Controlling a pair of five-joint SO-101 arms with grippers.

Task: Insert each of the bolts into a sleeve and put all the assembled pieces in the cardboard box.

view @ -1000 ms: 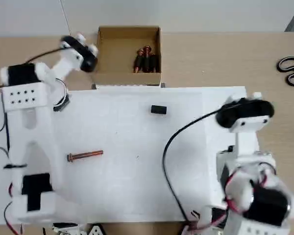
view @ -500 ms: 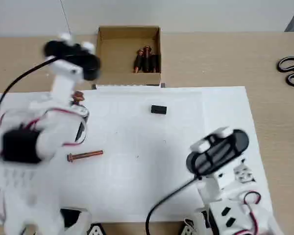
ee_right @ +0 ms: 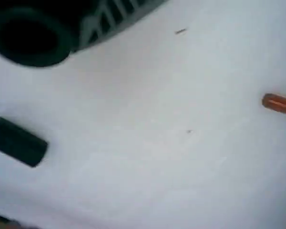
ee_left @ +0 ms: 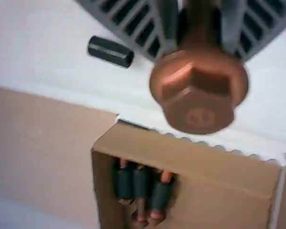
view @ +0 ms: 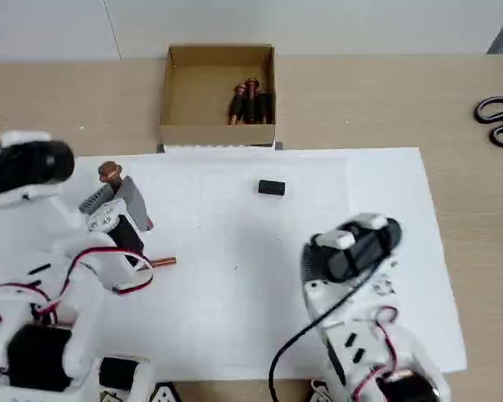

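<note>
Just now the left gripper is clamping a copper hex-head bolt by its shaft, over the white paper sheet. A second copper bolt is lying on that sheet, partly hidden under the left arm. A short black cylindrical sleeve is lying nearer the open brown cardboard box, which is holding three sleeved bolts. The right gripper is hovering over the sheet; whether its jaws are apart cannot be told

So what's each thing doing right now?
Brown open cardboard box: holds three sleeved bolts.
Short black cylindrical sleeve: empty, lying on white sheet.
Copper hex-headed bolt: clamped in left gripper.
Second copper bolt: lying on sheet, partly under left arm.
</note>
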